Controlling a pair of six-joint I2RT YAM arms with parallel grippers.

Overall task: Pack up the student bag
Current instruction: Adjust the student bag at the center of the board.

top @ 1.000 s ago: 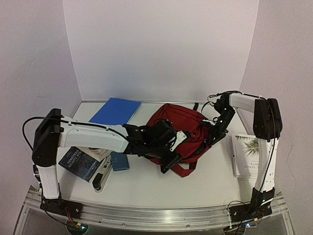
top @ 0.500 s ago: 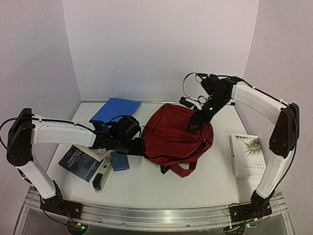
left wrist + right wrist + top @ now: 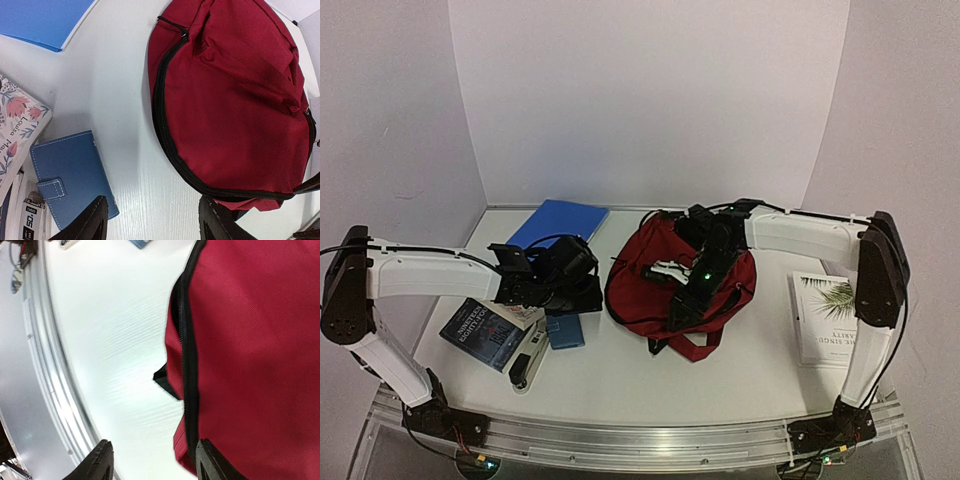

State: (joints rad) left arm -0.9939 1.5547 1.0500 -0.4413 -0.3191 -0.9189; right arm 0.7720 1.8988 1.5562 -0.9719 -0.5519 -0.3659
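A: How is the left arm point(image 3: 430, 275) held?
B: It is stretched low and inward from its base, with the left gripper point(image 3: 156, 221) pointed down and its jaws set apart.
A: And the right arm point(image 3: 800, 232)?
B: It is folded back toward the middle, the wrist dropped, and the right gripper point(image 3: 156, 461) is likewise seen with its fingers point(image 3: 102, 462) parted.

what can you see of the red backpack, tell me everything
The dark red fabric backpack lies flat on the white table, its woven cloth slightly rumpled. A black zipper curves along its edge, open where visible. A black strap and red loop trail from its near end. The right arm hangs over it; contact unclear.
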